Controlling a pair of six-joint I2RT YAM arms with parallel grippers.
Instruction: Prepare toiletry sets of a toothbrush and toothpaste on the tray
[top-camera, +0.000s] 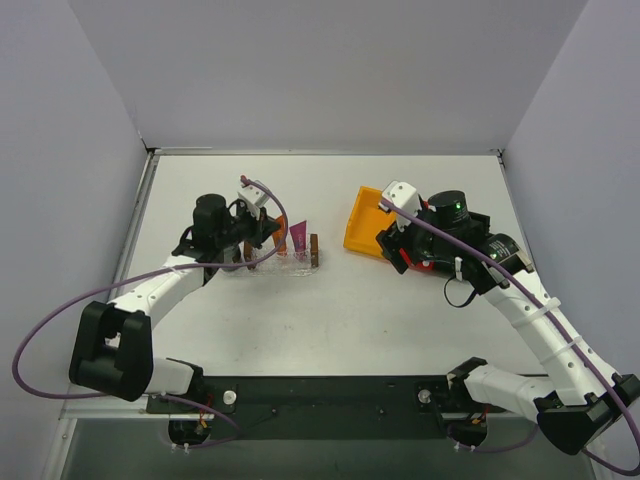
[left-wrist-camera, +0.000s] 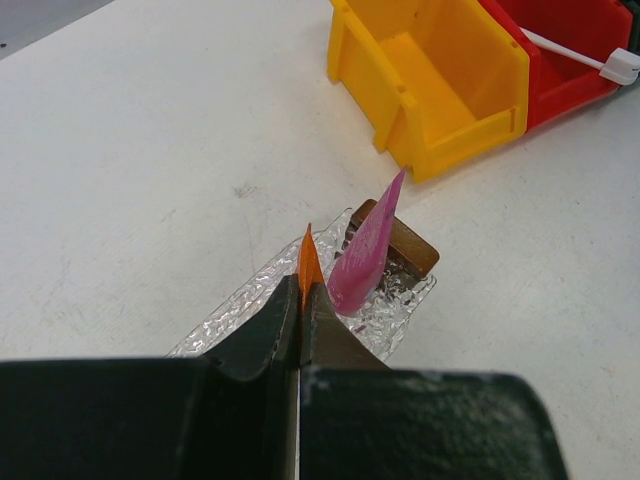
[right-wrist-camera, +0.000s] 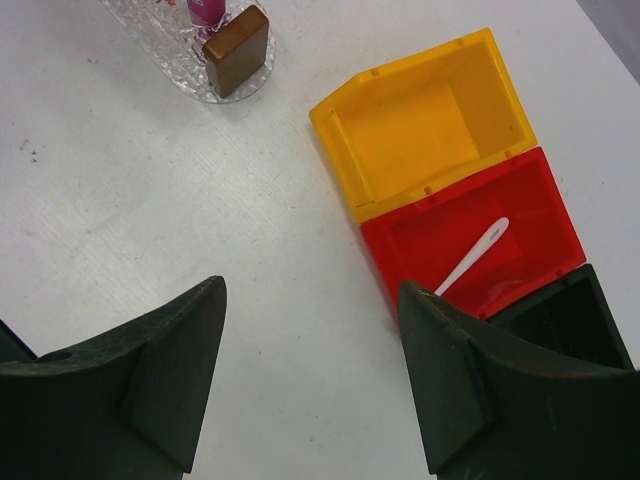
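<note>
The tray (left-wrist-camera: 405, 305) is a clear ribbed holder with a brown wooden block (left-wrist-camera: 410, 248) at its end. A pink toothpaste (left-wrist-camera: 368, 250) stands tilted in it beside the block. My left gripper (left-wrist-camera: 300, 287) is shut on the orange toothpaste (left-wrist-camera: 308, 258), holding it upright over the tray (top-camera: 290, 266), next to the pink tube. The white toothbrush (right-wrist-camera: 470, 258) lies in the red bin (right-wrist-camera: 540, 190). My right gripper (right-wrist-camera: 312, 290) hangs open and empty above the table, just left of that bin; in the top view it (top-camera: 398, 248) covers most of the bin.
An orange-yellow open bin (right-wrist-camera: 420, 120) stands against the red one, with nothing inside it. A dark bin (right-wrist-camera: 570, 320) adjoins the red bin on its other side. White tabletop (right-wrist-camera: 200, 200) lies between the tray and the bins.
</note>
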